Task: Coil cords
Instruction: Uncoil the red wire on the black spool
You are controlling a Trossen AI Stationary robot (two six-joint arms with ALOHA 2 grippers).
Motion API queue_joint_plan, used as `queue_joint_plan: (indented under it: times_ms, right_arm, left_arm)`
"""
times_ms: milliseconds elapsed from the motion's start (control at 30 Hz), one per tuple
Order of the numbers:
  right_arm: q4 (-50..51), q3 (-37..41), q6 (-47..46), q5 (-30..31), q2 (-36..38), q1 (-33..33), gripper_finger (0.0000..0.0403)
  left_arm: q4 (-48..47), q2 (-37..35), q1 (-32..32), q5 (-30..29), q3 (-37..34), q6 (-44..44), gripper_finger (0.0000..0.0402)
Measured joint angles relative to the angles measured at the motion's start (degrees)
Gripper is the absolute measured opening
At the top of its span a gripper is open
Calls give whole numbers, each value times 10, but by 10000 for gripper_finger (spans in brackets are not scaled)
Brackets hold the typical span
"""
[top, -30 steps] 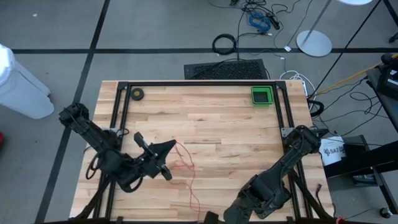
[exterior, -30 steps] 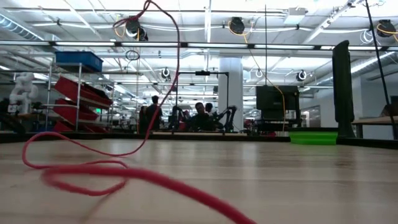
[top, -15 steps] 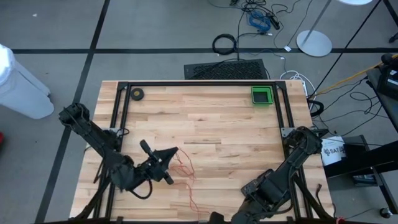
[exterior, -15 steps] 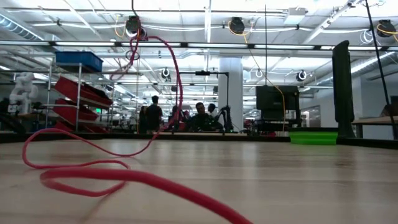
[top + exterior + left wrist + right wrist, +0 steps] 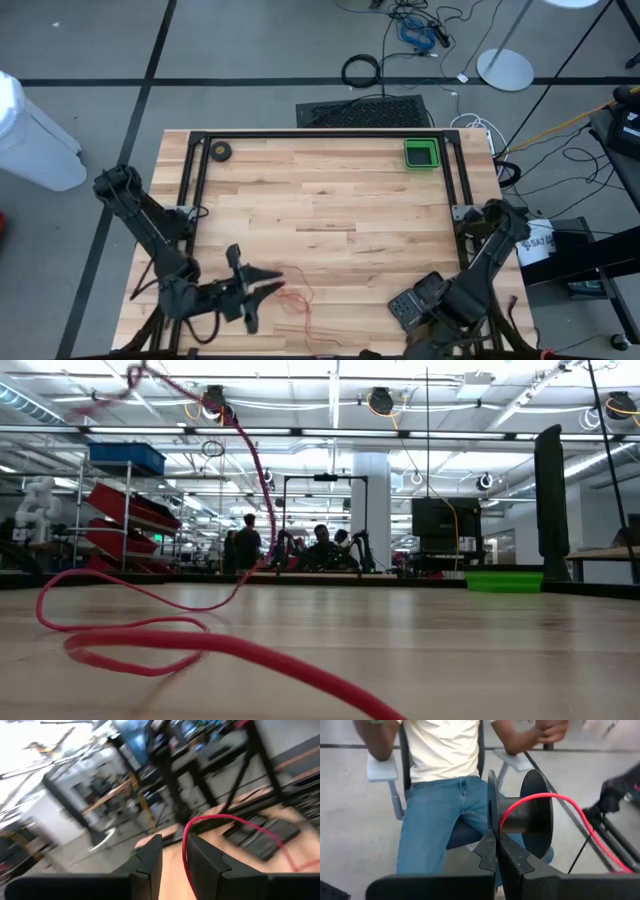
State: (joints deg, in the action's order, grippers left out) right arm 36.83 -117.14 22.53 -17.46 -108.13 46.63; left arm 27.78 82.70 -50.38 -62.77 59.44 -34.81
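- The left gripper hovers well above the near-left part of the worktop, pointing toward the middle.
- In the left wrist view its jaws stand somewhat apart, with the red cord running through the gap between them; whether they pinch it I cannot tell.
- The red cord lies in loose curls on the worktop well below the left gripper, trailing toward the near edge.
- In the low view the cord loops across the wood in the foreground and one strand climbs up out of the top of the picture.
- The right gripper sits past the near edge of the worktop, a little right of the middle, its jaws closed on the flange of a dark spool with red cord wound round its core.
- A seated person shows beyond the spool.
- A green tray rests at the far-right corner and a small dark tape roll at the far-left corner.
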Motion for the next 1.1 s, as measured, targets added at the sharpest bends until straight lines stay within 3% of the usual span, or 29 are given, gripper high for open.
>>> queue_joint_plan:
  times_ms: [200,300,600,800,900,1000,1100]
  right_arm:
    - [20,0,9,30,11,4,0]
    - [23,0,9,43,12,4,0]
    - [29,0,7,74,13,2,0]
    - [29,0,7,75,13,2,0]
    - [29,0,3,75,13,2,0]
    - [32,0,-7,103,13,2,0]
    - [51,0,-18,151,13,1,0]
  left_arm:
    - [5,-1,-24,77,17,0,93]
    - [2,-1,-27,84,18,0,93]
    - [-47,-1,-26,34,18,-14,93]
    - [-84,-1,-23,-43,18,-4,93]
    - [-99,-1,-20,-46,18,13,93]
    - [-96,-1,-16,22,18,38,93]
    - [-83,-1,-8,157,18,64,93]
